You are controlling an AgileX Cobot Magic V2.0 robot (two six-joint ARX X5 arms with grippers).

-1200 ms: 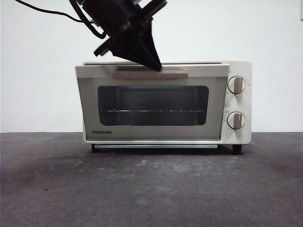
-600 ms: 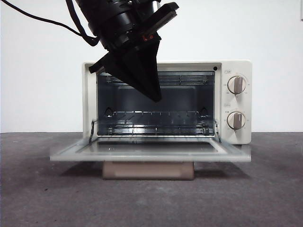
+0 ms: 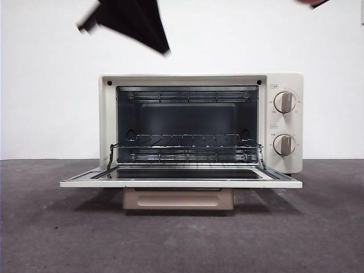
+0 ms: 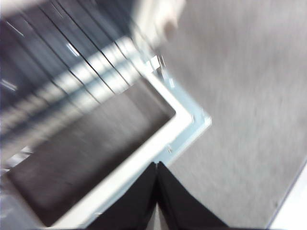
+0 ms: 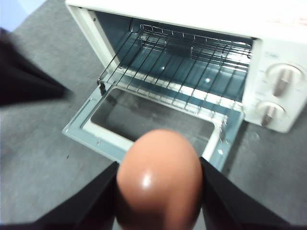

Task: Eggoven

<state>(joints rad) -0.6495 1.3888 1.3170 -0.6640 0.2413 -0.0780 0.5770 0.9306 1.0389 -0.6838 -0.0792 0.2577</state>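
The oven (image 3: 200,122) door (image 3: 181,183) now lies open below the left gripper (image 4: 157,165), seemingly closed and empty, while the right gripper (image 5: 158,191) clamps the egg (image 5: 159,179), ready to load

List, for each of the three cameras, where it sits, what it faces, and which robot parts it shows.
Front view: low at table height, facing the cream toaster oven and its dropped dark glass door; a blurred black gripper up top.
Left wrist view: above the door's corner, blurred; left gripper shut.
Right wrist view: high, facing the wire rack; right gripper holds the reddish-brown egg.
All share the open door.
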